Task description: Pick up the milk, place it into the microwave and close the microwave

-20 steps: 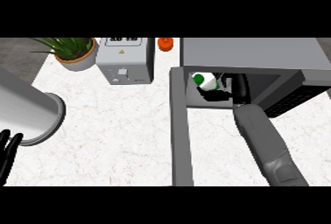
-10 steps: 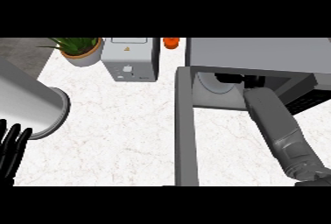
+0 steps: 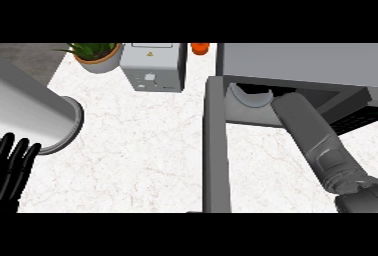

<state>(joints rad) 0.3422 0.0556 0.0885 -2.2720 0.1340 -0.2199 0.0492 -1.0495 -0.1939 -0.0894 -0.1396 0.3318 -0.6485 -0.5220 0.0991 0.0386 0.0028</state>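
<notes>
The milk cannot be made out. Only a white curved shape (image 3: 249, 98) is seen inside the open microwave (image 3: 295, 60), beside the right forearm (image 3: 314, 135). The right hand is hidden within, state undeterminable. The left hand (image 3: 15, 162) is held spread at the lower-left edge.

Bright, even light, dark microwave (image 3: 295, 62) interior

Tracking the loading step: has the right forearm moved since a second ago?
Yes. Against the microwave, the right forearm has pushed further in through the opening, deeper into the cavity.
</notes>
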